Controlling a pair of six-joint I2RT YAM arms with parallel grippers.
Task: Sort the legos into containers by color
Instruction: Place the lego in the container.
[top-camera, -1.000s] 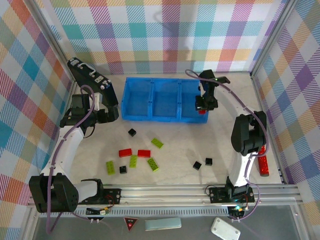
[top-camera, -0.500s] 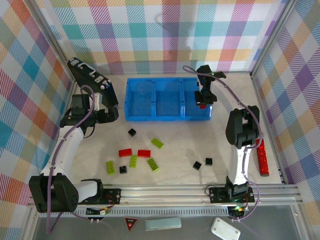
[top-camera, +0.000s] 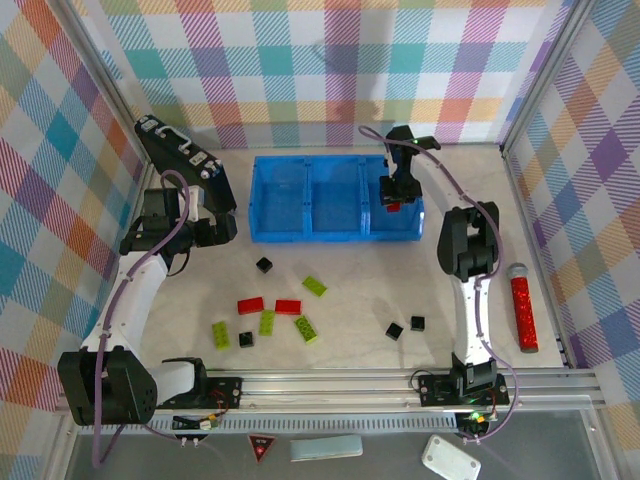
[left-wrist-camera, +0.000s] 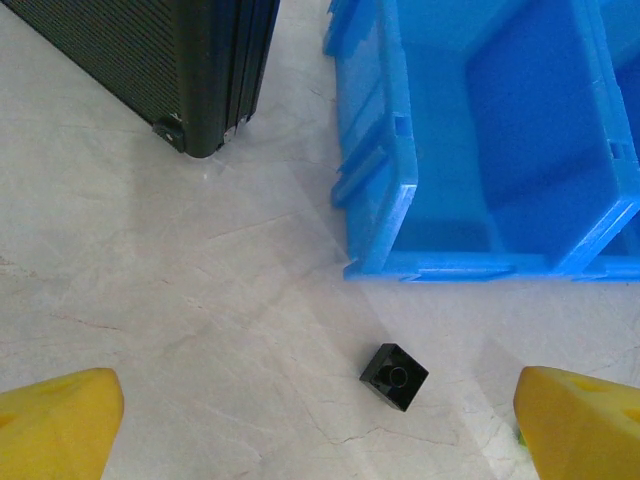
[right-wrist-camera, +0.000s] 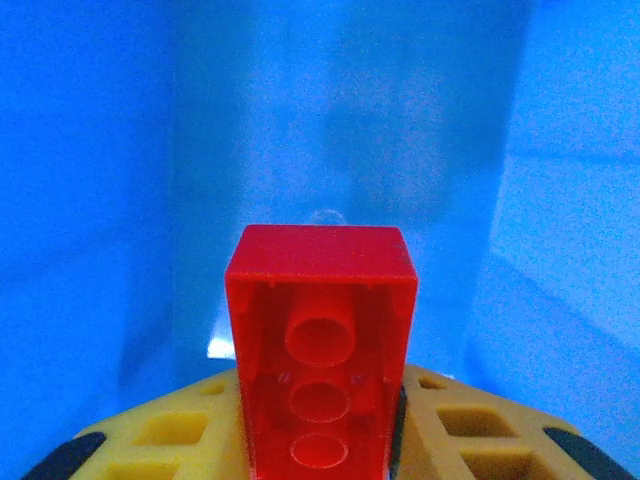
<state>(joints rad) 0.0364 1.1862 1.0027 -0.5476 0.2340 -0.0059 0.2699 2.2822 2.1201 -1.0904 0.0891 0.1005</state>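
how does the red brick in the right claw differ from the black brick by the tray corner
The red brick is rectangular; the black brick is square. The red brick is gripped by the right claw over the right compartment of the tray; the black brick lies loose on the table. Both are lego bricks.

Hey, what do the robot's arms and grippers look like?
The left arm and right arm are white links with black joints, each trailed by a lilac cable. The left fingers are plain bright yellow. The right fingers are yellow too, with square moulded pockets and black patches at the outer edges.
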